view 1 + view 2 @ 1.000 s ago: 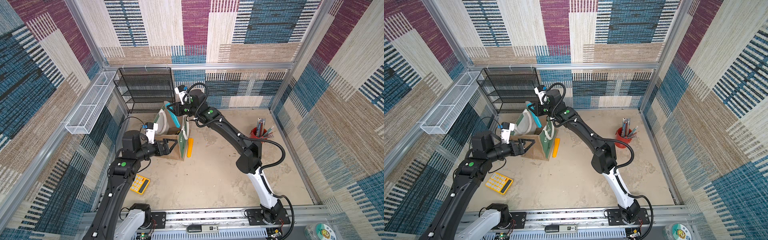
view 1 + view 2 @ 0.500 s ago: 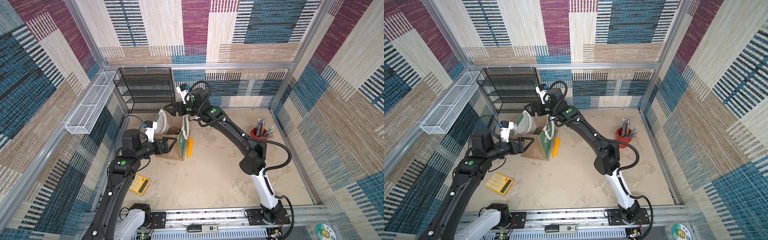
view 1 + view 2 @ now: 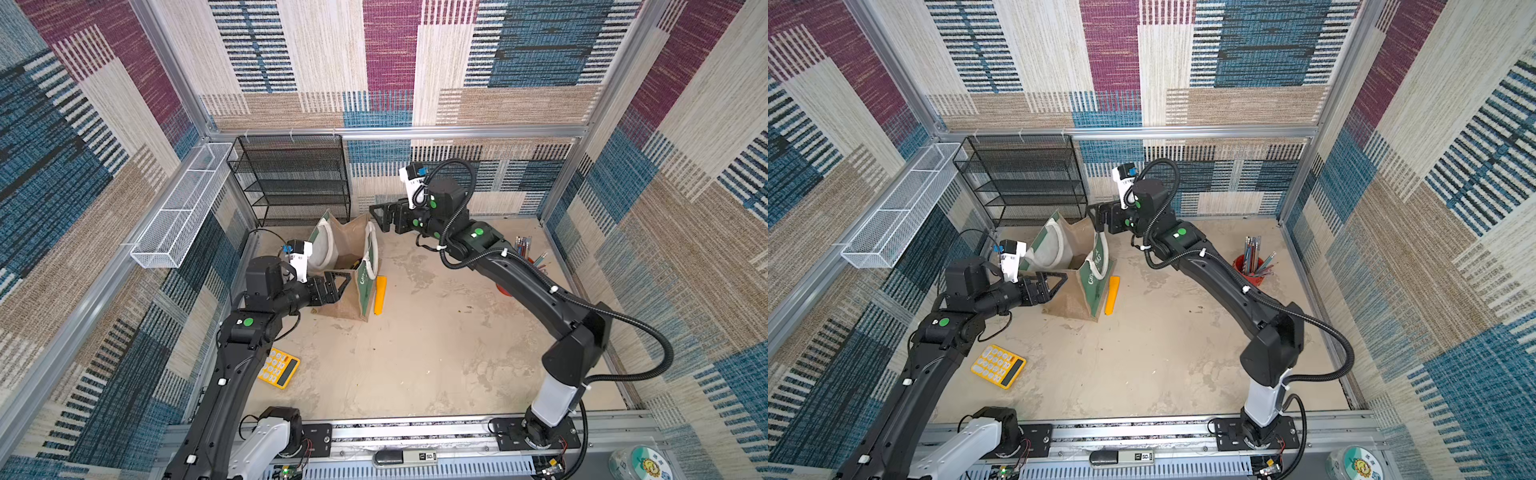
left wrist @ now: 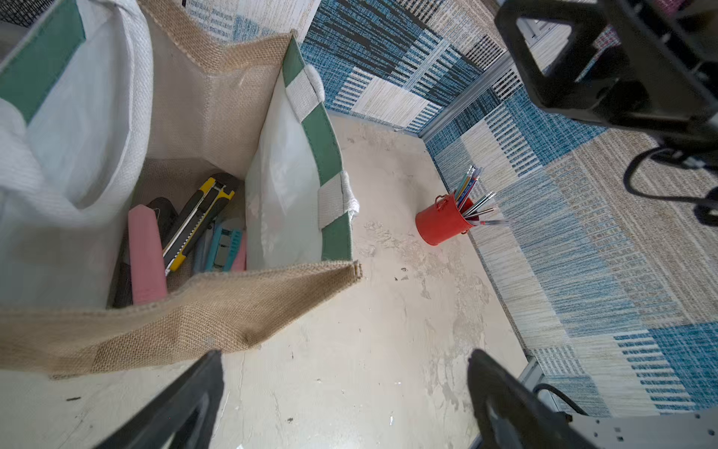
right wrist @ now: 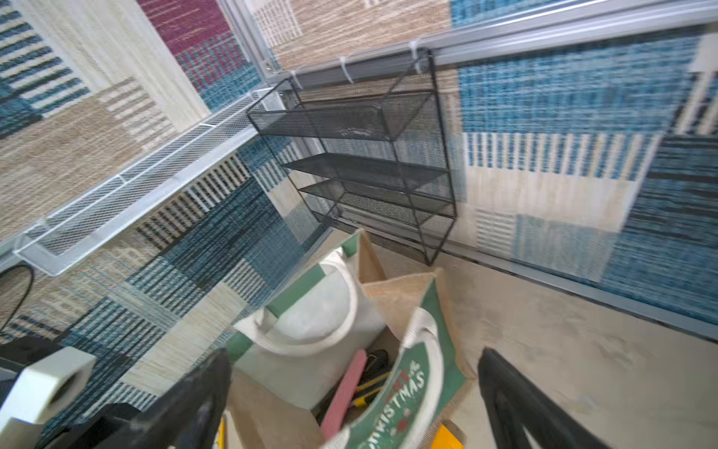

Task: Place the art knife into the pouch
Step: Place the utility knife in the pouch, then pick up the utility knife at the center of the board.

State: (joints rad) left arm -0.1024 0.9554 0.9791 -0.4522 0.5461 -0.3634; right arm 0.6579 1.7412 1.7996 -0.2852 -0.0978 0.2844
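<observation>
The pouch [image 3: 348, 266] [image 3: 1077, 270] stands open on the table near the back left. Inside it [image 4: 217, 116] lie a yellow-and-black art knife [image 4: 198, 217], a pink one [image 4: 145, 252] and a teal one [image 4: 225, 245]. The pink one [image 5: 344, 392] also shows in the right wrist view. An orange art knife [image 3: 379, 295] [image 3: 1112, 295] lies on the table against the pouch's right side. My left gripper [image 3: 347, 283] [image 3: 1064, 277] [image 4: 345, 357] is open and empty beside the pouch's burlap side. My right gripper [image 3: 376, 218] [image 3: 1094, 218] [image 5: 353, 355] hangs open and empty above the pouch's far right rim.
A red pen cup [image 3: 1252, 270] [image 4: 443, 223] stands at the right, partly behind my right arm. A yellow calculator [image 3: 278, 368] [image 3: 998, 365] lies at the front left. A black mesh shelf [image 3: 291, 178] [image 5: 369, 163] and a white wire basket [image 3: 183, 208] hang on the walls.
My right gripper opened and let go of the teal art knife over the pouch, then drew back to the right. The left arm has barely moved.
</observation>
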